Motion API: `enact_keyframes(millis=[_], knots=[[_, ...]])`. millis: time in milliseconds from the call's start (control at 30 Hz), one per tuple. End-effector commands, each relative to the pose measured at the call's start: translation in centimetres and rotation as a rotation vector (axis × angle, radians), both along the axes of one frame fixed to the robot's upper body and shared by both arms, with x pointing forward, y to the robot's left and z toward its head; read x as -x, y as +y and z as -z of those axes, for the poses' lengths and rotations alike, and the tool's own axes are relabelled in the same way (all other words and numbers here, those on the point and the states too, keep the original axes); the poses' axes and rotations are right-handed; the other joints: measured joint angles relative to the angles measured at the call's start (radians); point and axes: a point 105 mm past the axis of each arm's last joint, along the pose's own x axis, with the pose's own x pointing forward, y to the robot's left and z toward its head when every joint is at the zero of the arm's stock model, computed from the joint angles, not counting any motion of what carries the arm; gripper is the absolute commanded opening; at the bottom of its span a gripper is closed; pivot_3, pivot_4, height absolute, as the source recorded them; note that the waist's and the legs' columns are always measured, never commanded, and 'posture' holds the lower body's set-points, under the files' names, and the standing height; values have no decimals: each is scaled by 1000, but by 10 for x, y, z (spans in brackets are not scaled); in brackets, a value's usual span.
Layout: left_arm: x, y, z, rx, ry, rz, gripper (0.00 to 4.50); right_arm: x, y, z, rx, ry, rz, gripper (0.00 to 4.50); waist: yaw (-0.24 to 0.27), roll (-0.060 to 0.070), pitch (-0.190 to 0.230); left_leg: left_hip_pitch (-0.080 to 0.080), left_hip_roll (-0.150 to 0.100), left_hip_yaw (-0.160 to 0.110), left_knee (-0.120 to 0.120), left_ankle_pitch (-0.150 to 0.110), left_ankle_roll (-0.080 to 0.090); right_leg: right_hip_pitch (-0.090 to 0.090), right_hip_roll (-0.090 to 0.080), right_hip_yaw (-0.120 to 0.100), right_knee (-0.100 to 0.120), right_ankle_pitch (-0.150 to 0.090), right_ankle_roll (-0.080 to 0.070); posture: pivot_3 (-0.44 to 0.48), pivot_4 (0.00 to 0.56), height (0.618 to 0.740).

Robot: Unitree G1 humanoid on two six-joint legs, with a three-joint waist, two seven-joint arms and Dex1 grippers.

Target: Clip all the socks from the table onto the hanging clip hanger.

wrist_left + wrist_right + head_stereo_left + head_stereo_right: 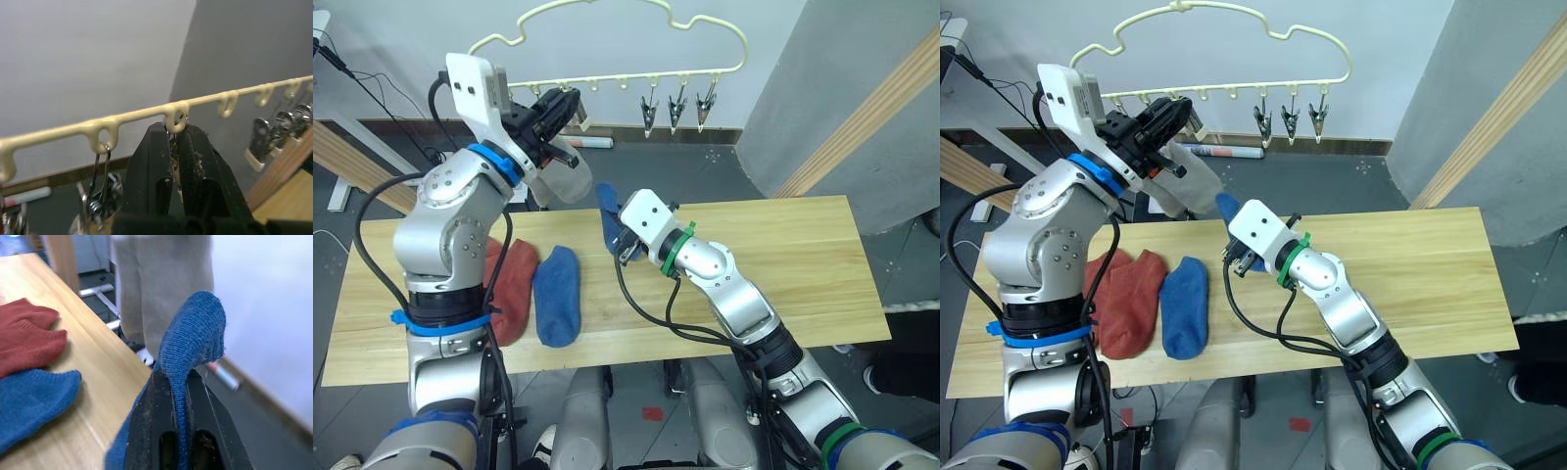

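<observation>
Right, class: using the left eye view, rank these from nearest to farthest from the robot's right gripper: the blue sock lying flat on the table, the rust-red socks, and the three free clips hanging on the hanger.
1. The flat blue sock, on the table toward the robot's left of the right gripper.
2. The rust-red socks, further left, beyond that sock.
3. The three free clips, high on the clip hanger; their depth makes this ranking less certain.

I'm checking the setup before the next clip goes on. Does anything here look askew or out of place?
Nothing looks damaged or spilled. The clip hanger hangs roughly level. The left gripper is closed at one clip ring, a light grey sock hanging below it. The right gripper pinches a blue sock.
</observation>
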Motion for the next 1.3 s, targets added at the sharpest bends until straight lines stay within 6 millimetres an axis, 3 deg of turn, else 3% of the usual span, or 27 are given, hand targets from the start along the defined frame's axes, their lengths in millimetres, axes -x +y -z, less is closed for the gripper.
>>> enact_keyframes(millis=[33,267,767,1067,1300], knots=[[13,0,-26,34,-53,64,36,8,11,-11,15,-100,-69,0,0,0,0,0,0,0,0,0,0,0,0,0,0,0,0,-48,477,735],[14,2,-26,27,-11,103,36,-3,21,-31,14,-238,-87,0,3,0,0,0,0,0,0,0,0,0,-1,0,0,0,0,-46,471,735],[18,2,-23,22,4,123,36,-37,9,-58,-27,-349,-1,0,7,0,0,0,0,0,1,0,-1,0,-1,0,0,0,-1,-34,463,735],[18,0,-23,31,7,128,36,-33,19,-55,-29,-330,-55,0,7,0,0,0,0,0,1,0,-1,0,-1,0,0,1,-1,-35,465,735],[18,1,-21,29,14,123,36,-37,16,-66,-62,-363,-18,0,12,0,0,0,0,0,1,0,0,0,-1,0,1,1,-2,-31,466,735]])
